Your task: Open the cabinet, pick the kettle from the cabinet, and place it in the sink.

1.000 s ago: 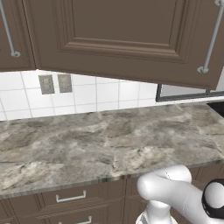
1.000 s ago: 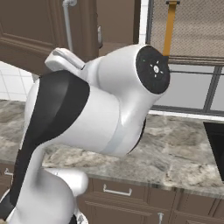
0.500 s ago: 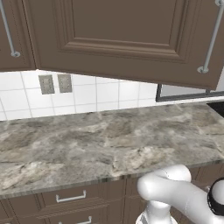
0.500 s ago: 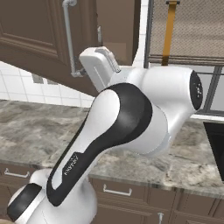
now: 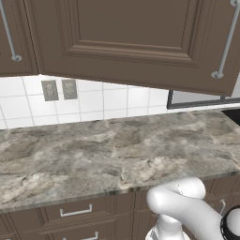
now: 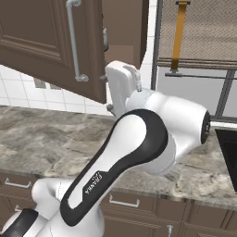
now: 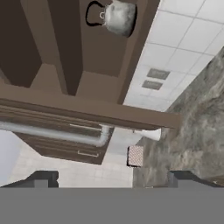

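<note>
While the cabinet door hangs swung out over the marble counter, the white arm bends up in front of it, its hand raised just right of the door's free edge. Bottom to top in the hand view, taking that door as the landmark: the grey bar handle lies along its face, the door's thin edge crosses the middle, and beyond it the cabinet interior stands open — the kettle sits inside on the shelf, black arched handle toward the left. Right of the cabinet are white wall tiles with two outlets. The gripper is spread wide — holding nothing, both fingertips clear of the door.
</note>
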{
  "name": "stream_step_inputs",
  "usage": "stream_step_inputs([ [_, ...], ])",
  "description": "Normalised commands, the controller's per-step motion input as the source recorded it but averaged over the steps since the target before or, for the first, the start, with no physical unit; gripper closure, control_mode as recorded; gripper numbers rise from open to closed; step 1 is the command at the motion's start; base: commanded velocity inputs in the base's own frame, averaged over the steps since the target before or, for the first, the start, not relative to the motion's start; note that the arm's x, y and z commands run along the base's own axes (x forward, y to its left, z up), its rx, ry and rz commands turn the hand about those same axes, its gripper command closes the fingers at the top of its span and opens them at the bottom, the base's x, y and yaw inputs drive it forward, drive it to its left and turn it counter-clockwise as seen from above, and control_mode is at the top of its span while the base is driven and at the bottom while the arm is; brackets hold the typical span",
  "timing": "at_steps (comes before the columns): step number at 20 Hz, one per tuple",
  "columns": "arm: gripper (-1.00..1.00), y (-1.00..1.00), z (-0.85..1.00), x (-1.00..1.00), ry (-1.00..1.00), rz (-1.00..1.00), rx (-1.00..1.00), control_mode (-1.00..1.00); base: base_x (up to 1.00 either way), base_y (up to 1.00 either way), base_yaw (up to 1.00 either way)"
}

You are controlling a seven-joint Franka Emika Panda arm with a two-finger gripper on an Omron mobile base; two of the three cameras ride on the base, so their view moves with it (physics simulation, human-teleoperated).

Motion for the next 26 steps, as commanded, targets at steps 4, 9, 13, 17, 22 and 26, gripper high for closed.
stream_step_inputs([
  [4,-1.00,-0.06,-0.09,0.51,0.02,-0.21,0.03,-1.00,0.00,0.00,0.00],
  [9,-1.00,-0.15,0.00,0.49,0.08,-0.17,0.00,-1.00,0.00,0.00,0.00],
  [13,-1.00,-0.23,0.00,0.43,0.16,-0.04,-0.01,-1.00,0.00,0.00,0.00],
  [17,-1.00,-0.37,0.01,0.26,0.23,0.00,0.00,-1.00,0.00,0.00,0.00],
  [22,-1.00,-0.31,0.00,0.27,0.26,0.00,0.00,-1.00,0.00,0.00,0.00],
  [26,-1.00,-0.11,0.00,0.32,0.23,0.01,0.07,-1.00,0.00,0.00,0.00],
])
